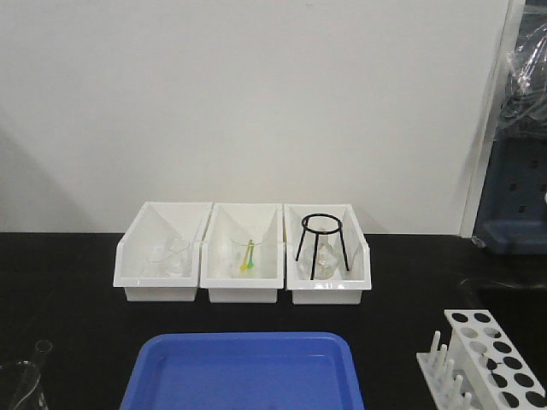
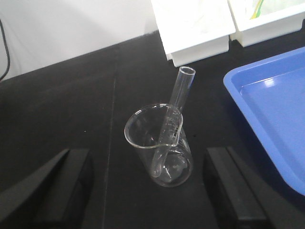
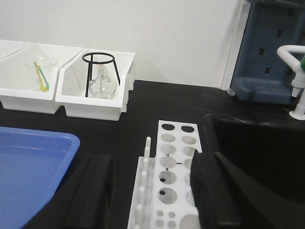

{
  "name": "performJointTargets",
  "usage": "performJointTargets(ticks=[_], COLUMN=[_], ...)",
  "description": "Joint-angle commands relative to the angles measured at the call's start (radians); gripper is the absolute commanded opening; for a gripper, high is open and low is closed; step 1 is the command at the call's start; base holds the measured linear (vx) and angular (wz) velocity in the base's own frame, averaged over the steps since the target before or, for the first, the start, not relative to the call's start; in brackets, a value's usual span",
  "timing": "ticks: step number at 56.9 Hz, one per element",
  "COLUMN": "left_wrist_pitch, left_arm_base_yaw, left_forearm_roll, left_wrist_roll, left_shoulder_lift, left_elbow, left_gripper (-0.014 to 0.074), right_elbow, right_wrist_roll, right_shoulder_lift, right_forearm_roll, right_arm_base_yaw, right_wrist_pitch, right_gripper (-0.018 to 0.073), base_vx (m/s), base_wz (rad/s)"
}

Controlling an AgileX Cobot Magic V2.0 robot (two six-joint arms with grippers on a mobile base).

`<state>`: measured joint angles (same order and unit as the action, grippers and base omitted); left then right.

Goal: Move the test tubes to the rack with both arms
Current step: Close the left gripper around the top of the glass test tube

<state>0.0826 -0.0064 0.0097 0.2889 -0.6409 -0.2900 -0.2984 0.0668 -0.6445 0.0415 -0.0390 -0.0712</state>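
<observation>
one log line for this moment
left tool: open, over test tube leaning in beaker | right tool: open, over rack | rack holes in view: empty

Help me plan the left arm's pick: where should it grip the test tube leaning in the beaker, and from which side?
Probably the bare upper end of the test tube, just below its open mouth, where it clears the rim of the beaker. Come from above: its lower half sits inside the glass.

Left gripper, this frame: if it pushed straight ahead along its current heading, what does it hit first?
Most likely the beaker, which sits ahead of the left gripper, in line with the gap between its open jaws, with a test tube leaning in it. Depth is hard to judge.
</observation>
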Motion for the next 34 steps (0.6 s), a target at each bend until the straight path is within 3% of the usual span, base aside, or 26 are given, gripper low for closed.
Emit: performJointTargets(ticks=[1,11,22,29,34], left_wrist_pitch=[-0.187,-0.367,-0.556,-0.677,-0.769], left_arm_base_yaw=[-0.002,-0.027,-0.092,-0.091,-0.091], left_forearm_roll=[-0.010,0.012,0.154,0.109,0.067], left_wrist_roll=[0.001,0.001,0.001,0.003,0.049], left_shoulder_lift=[-0.092,-0.279,-0.455,-0.563,-0.617], left_elbow=[-0.033,-0.033,-0.034,-0.035,-0.035], left_gripper=[0.0588,0.0588,0.0588,0.0588,0.0588], right_elbow=[-0.035,-0.035,-0.035,-0.035,-0.035], right_wrist_roll=[0.000,0.000,0.000,0.000,0.000], right_shoulder_lift=[-0.004,-0.004,-0.004,-0.004,-0.004], right_forearm_roll=[0.006,0.006,0.006,0.006,0.006], right_arm_base_yaw=[0.007,0.007,0.007,0.007,0.007], right_wrist_pitch=[-0.088,-0.088,-0.088,-0.088,-0.088], right_gripper=[0.0438,0.0438,0.0438,0.0438,0.0438], base_vx=[0.00,0.00,0.00,0.00,0.00], base_wz=[0.00,0.00,0.00,0.00,0.00])
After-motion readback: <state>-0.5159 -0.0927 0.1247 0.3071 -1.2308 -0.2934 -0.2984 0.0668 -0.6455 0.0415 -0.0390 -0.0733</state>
